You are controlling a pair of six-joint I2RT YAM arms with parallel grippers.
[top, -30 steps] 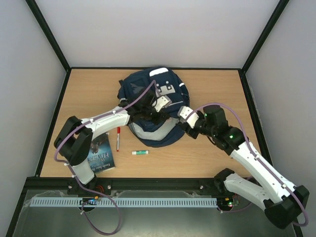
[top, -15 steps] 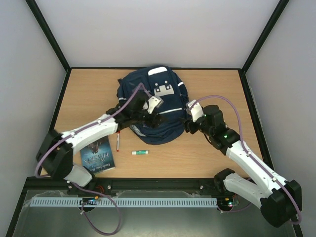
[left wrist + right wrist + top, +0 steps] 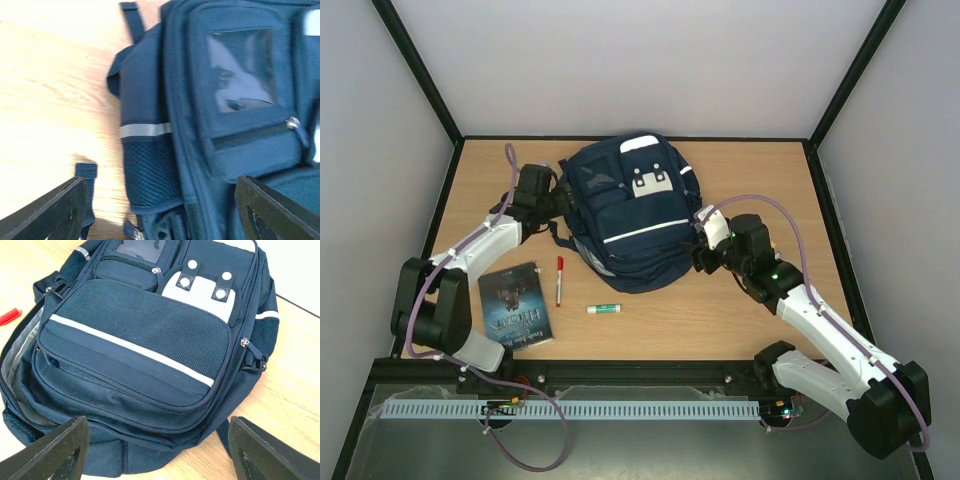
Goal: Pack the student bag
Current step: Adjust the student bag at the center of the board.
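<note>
The student bag (image 3: 630, 215), a navy backpack with white patches and reflective strips, lies front-up in the middle of the table. Its main opening gapes at the near left edge. My left gripper (image 3: 563, 206) stands open against the bag's left side. In the left wrist view its dark fingers (image 3: 50, 212) straddle the mesh side pocket of the bag (image 3: 225, 125) and hold nothing. My right gripper (image 3: 700, 250) is open at the bag's lower right edge. In the right wrist view its fingers (image 3: 272, 450) flank the bag's (image 3: 140, 340) bottom corner without gripping it.
A dark-covered book (image 3: 517, 308) lies near the front left. A red pen (image 3: 560, 280) and a white stick with a green cap (image 3: 604, 309) lie between the book and the bag. The pen's tip (image 3: 10, 316) shows in the right wrist view. Loose straps trail left of the bag.
Both grippers opened and let go of the bag. My left arm swung from over the bag to its left side. The bag's front settled flat.
</note>
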